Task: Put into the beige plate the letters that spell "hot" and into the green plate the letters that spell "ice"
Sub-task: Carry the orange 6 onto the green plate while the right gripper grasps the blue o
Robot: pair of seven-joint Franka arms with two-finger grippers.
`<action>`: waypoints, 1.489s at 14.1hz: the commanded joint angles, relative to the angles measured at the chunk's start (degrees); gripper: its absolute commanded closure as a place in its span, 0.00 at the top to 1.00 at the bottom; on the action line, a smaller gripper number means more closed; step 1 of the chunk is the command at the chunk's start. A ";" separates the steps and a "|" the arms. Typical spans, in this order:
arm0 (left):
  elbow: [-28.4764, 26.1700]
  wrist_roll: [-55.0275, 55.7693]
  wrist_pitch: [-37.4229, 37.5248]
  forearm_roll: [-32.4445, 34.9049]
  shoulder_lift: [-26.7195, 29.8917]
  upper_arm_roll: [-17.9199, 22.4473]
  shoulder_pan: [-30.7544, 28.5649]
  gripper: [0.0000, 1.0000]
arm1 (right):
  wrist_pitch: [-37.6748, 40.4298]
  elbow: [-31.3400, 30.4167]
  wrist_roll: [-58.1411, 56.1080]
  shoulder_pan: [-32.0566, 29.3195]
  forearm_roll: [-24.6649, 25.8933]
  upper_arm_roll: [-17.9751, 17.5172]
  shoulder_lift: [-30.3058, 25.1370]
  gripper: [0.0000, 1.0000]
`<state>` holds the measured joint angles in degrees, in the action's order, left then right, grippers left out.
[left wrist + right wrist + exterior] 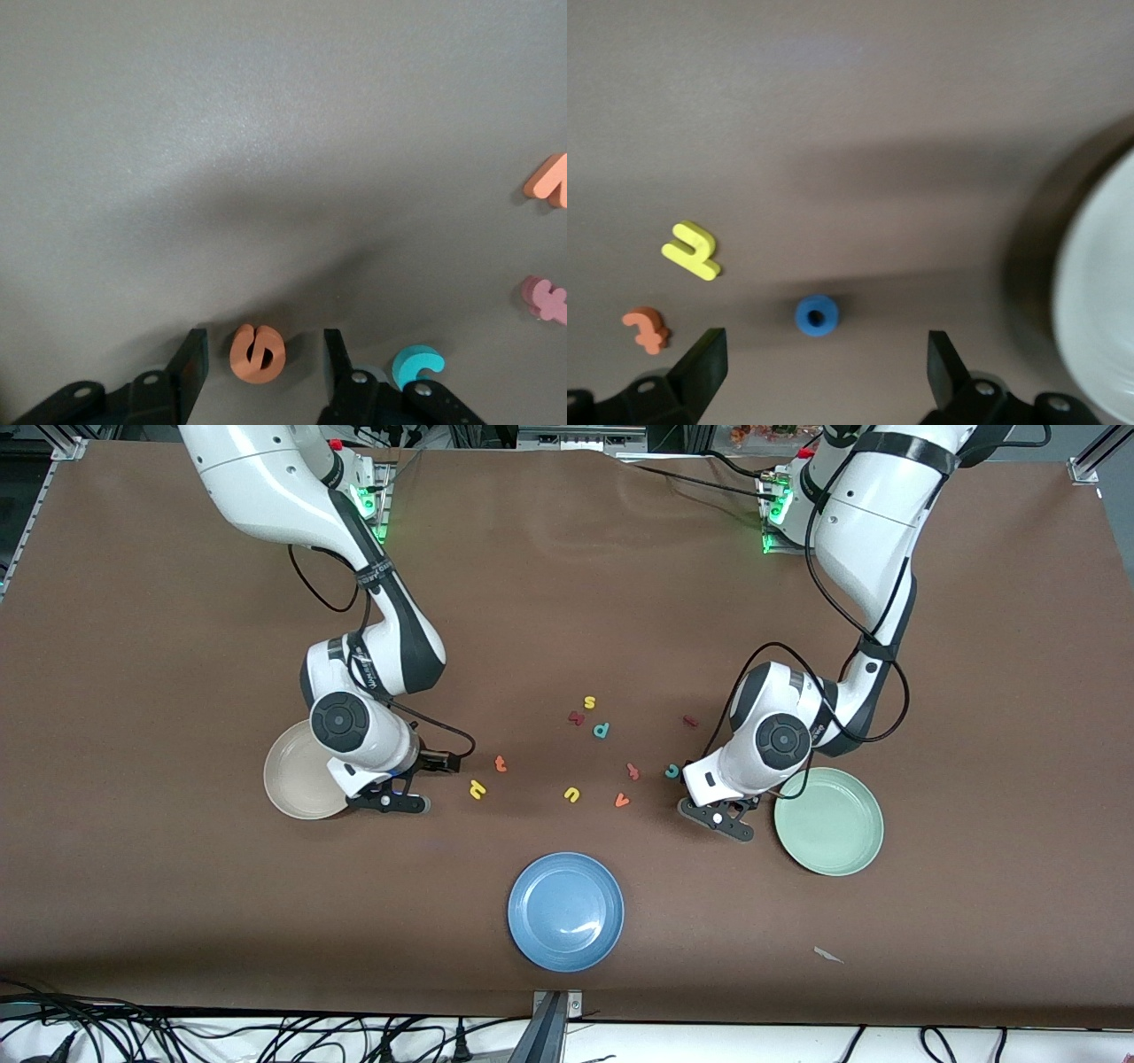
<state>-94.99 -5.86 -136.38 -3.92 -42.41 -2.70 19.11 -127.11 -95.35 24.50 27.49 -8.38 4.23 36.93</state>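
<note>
Brown table (pixel 177 646): wrist views reveal orange e (pixel 256 353) between released left end effector (pixel 260 372), blue o (pixel 817 315) under released right end effector (pixel 824 367).

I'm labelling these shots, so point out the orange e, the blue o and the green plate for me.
orange e (pixel 257 353): left wrist view, middle of the letter's face, between the left gripper's fingers.
blue o (pixel 817 316): right wrist view, on the ring's rim beside its hole.
green plate (pixel 866 854): front view, on the rim.

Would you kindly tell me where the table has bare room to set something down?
Bare brown cloth lies between the round blue plate and the cream-beige plate, and between the blue plate and the pale mint-green plate. It is crowded between the right gripper and left gripper, where small foam letters such as the yellow u scatter.
</note>
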 commanded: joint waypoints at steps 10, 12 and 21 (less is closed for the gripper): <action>-0.90 -0.47 0.48 -0.04 1.88 0.85 0.31 0.23 | -6.04 -5.55 0.37 1.60 -1.12 -0.18 0.77 0.89; -0.63 -0.64 3.65 0.22 4.60 1.29 -0.65 0.23 | -6.65 -4.67 0.46 1.60 -1.38 -0.18 2.09 0.85; 0.69 -1.52 7.36 14.28 5.50 1.38 -10.68 0.61 | -7.10 -4.32 0.81 1.60 -1.47 -0.18 2.27 0.54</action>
<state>-94.45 -6.37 -129.59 7.89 -36.50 -0.76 9.28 -133.82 -100.42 24.88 28.86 -8.84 4.03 38.72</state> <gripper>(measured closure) 0.709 0.427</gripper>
